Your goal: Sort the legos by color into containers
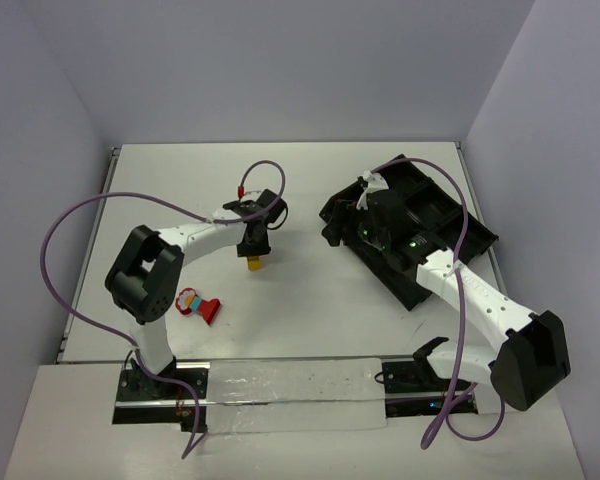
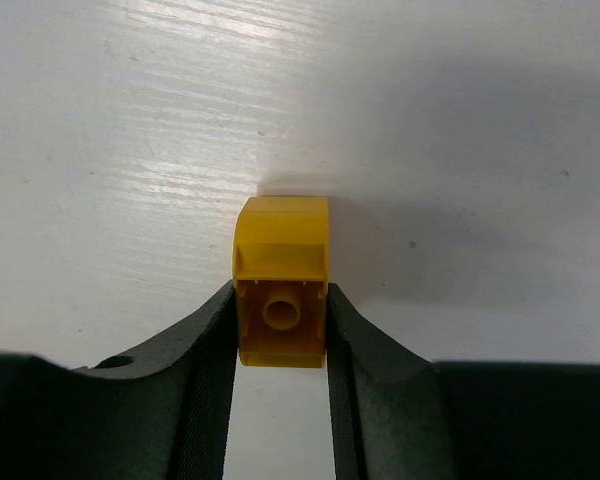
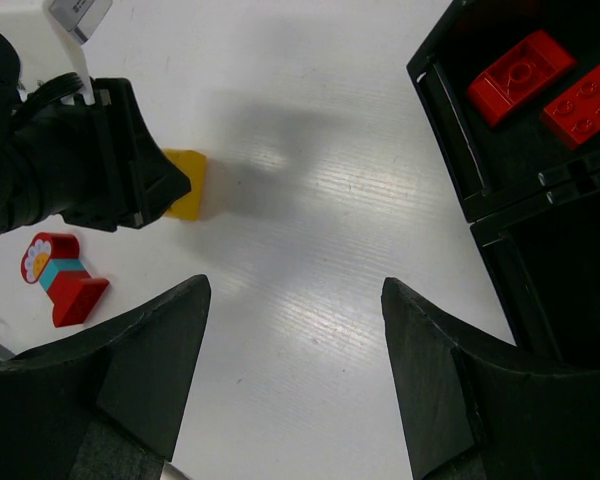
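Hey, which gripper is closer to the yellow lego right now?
Left. The left gripper is clamped on the yellow lego, one finger on each side. The right gripper hangs open beside the black tray, well apart from that lego.

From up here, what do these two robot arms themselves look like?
The left arm and right arm are built from white tube-like links joined by chunky black joints. A purple cable loops loosely along each one. Each arm ends in two black, wedge-shaped fingers. Small green lights glow near the right wrist.
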`<action>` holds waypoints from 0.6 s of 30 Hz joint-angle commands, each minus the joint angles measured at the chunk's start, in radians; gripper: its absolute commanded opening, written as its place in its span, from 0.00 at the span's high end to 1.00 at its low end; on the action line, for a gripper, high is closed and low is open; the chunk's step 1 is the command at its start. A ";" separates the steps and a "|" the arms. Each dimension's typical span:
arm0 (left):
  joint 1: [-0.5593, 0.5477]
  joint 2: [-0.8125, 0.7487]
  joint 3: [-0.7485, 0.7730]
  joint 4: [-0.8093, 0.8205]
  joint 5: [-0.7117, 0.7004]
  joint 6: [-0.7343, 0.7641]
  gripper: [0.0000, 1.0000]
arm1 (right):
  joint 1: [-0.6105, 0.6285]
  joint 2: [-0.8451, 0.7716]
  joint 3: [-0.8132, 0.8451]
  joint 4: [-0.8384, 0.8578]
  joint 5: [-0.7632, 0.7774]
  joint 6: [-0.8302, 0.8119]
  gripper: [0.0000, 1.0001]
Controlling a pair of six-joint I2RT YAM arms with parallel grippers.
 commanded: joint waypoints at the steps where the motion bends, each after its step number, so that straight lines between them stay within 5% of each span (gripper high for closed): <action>1: 0.088 -0.179 0.029 0.088 0.276 0.104 1.00 | -0.006 -0.001 0.036 0.020 -0.029 -0.002 0.23; 7: 0.316 -0.416 -0.098 0.346 0.880 0.125 1.00 | -0.029 0.009 0.058 0.044 -0.205 -0.007 0.23; 13: 0.402 -0.485 -0.184 0.587 1.221 0.011 1.00 | -0.067 -0.003 0.052 0.219 -0.480 0.051 0.23; 18: 0.419 -0.508 -0.264 0.821 1.361 -0.113 1.00 | -0.075 0.032 0.094 0.326 -0.644 0.130 0.23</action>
